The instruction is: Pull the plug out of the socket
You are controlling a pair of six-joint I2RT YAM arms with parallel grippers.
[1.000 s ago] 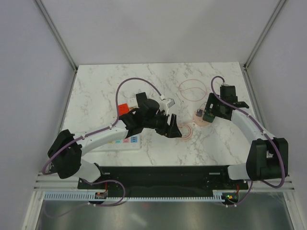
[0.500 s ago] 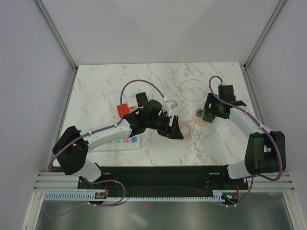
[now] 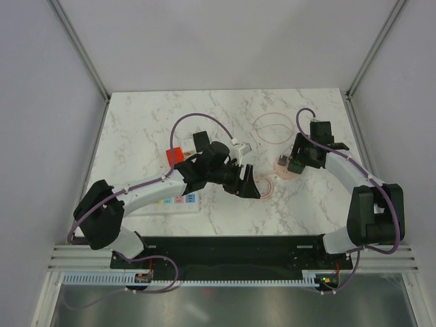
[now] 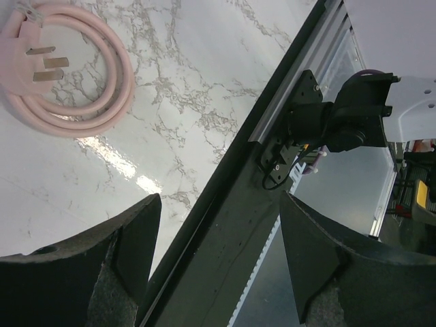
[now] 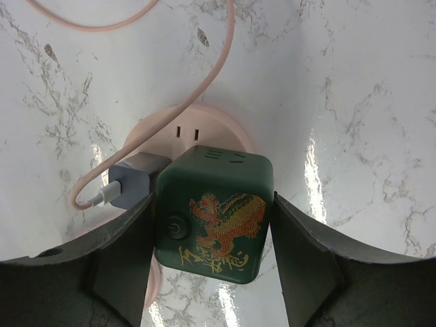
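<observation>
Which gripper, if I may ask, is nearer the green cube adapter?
Right. The right gripper has a finger at each side of the green cube adapter; the left gripper is apart, beside the coiled pink cord.

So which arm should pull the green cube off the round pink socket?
The right arm. The right gripper straddles the green cube on the pink socket, a finger at each side. The left gripper hangs open, away from it, near a coiled pink cord.

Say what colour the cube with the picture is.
The cube is dark green; the right wrist view shows it best.
</observation>
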